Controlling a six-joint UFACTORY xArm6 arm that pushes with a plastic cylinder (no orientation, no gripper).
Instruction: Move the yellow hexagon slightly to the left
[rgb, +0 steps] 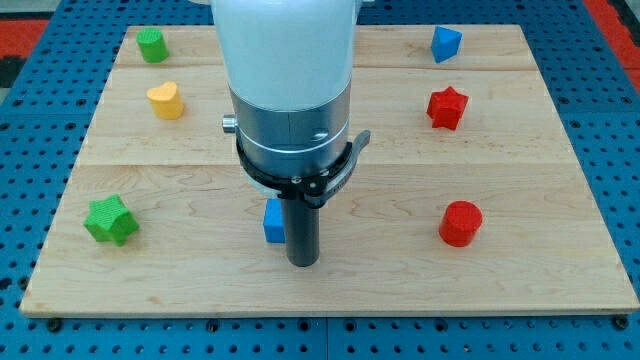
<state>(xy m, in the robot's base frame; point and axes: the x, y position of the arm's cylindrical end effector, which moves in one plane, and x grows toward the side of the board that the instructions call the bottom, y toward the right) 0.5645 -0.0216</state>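
Note:
No yellow hexagon shows in the camera view; the arm's wide white and grey body hides the upper middle of the board. The only yellow block in sight is a yellow heart (165, 100) at the upper left. My tip (302, 262) rests on the wooden board (330, 290) at the lower middle. A blue block (272, 221), partly hidden by the rod, sits right against the rod's left side, just above the tip. The yellow heart is far to the upper left of my tip.
A green block (152, 44) is at the top left and a green star (110, 220) at the lower left. A blue block (445, 43) is at the top right, with a red star (447, 107) below it and a red cylinder (460, 223) at the lower right.

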